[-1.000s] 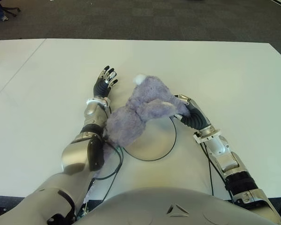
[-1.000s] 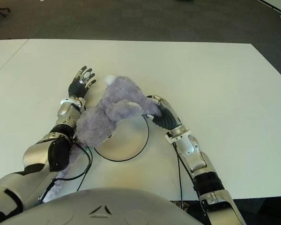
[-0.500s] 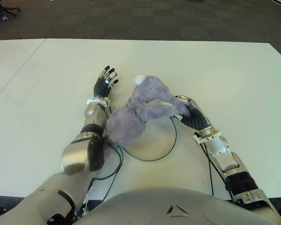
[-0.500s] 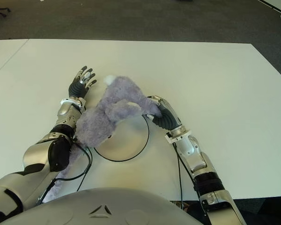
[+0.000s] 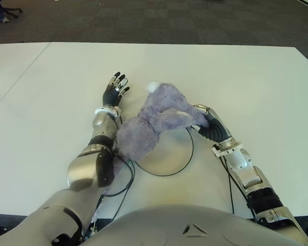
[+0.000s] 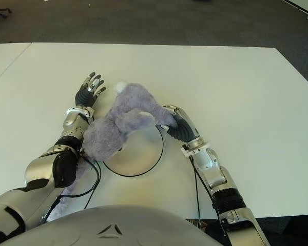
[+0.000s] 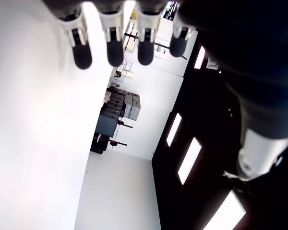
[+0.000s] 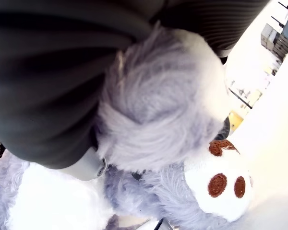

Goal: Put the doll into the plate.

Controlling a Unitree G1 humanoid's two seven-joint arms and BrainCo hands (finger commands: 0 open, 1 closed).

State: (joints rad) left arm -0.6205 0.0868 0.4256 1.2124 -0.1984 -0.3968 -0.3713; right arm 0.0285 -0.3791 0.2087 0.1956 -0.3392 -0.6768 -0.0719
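Note:
A fluffy grey-purple doll (image 5: 151, 120) lies across the left rim of a round white plate (image 5: 169, 156) with a dark edge, its head hanging off towards my left forearm. My right hand (image 5: 203, 119) is at the plate's right rim, shut on one of the doll's limbs; the right wrist view shows grey fur (image 8: 153, 115) filling the grip and the doll's white paw (image 8: 221, 182) with brown spots. My left hand (image 5: 115, 88) shows beside the doll on its left, fingers (image 7: 110, 45) spread and holding nothing.
The white table (image 5: 246, 82) stretches wide to the right and back. Dark carpet (image 5: 169, 20) lies beyond its far edge. A black cable (image 5: 126, 182) loops beside my left arm near the plate.

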